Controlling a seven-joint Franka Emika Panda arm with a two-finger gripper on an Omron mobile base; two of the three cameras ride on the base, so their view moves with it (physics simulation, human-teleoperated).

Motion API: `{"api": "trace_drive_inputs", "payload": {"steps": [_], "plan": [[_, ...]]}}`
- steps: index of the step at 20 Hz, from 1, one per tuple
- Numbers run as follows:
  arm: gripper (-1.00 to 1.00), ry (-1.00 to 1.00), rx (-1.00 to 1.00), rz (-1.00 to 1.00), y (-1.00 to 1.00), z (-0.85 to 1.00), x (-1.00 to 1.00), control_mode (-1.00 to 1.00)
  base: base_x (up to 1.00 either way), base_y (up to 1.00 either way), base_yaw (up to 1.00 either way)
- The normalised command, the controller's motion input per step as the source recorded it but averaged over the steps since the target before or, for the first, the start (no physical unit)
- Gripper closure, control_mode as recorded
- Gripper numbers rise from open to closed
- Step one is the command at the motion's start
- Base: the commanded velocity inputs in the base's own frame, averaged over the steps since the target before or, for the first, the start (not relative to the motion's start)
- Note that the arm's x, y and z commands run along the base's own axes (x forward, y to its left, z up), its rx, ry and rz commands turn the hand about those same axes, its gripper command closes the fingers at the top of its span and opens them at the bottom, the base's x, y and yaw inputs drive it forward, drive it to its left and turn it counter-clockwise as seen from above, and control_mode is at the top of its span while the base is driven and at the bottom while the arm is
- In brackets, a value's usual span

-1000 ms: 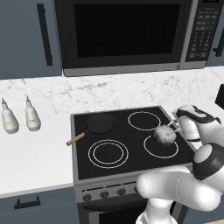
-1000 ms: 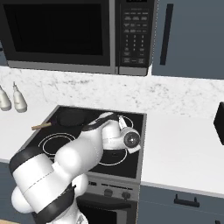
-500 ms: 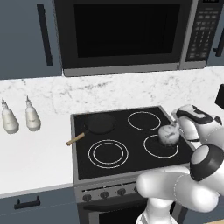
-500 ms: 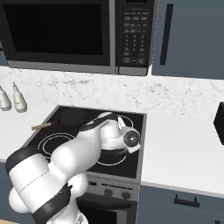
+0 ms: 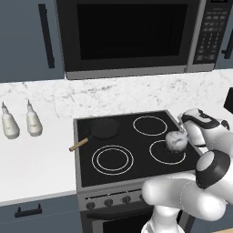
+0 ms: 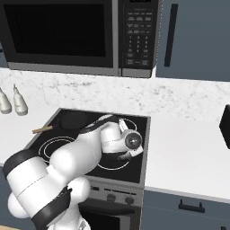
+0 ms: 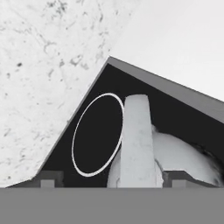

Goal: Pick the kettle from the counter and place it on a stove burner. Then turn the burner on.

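claw (image 7: 105, 181) open around the upright handle of the kettle (image 5: 176, 141), fingers either side | kettle just below claw, over the front-right stove burner (image 5: 167, 152); contact with glass unclear | mottled round body; thin white ring on glossy black stove (image 5: 91, 170) | marbled counter (image 7: 39, 87) beyond

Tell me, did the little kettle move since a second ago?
A little. The kettle shifted slightly toward the stove's right edge over the front right stove burner. The jaws look open around its handle. The pan and the two bottles stayed put.
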Motion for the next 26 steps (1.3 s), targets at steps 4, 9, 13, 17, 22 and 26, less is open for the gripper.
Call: {"api": "trace_drive_inputs", "payload": {"steps": [4, 9, 13, 17, 22, 26], "plan": [[-1.00, 0.14, 0.00, -0.01, -0.18, 0.28, -0.18, -1.00, 0.00, 0.00, 0.00], [-1.00, 0.25, -0.01, 0.00, -0.23, 0.25, -0.73, -1.00, 0.00, 0.00, 0.00], [-1.00, 0.07, -0.09, 0.03, 0.34, 0.46, -1.00, -1.00, 0.00, 0.00, 0.00], [-1.00, 0.00, -0.13, 0.11, 0.98, 0.33, -1.00, -1.00, 0.00, 0.00, 0.00], [-1.00, -0.08, -0.23, 0.22, 1.00, 0.02, -0.93, -1.00, 0.00, 0.00, 0.00], [-1.00, -0.24, -0.27, 0.09, 0.96, 0.00, -0.39, -1.00, 0.00, 0.00, 0.00]]}}
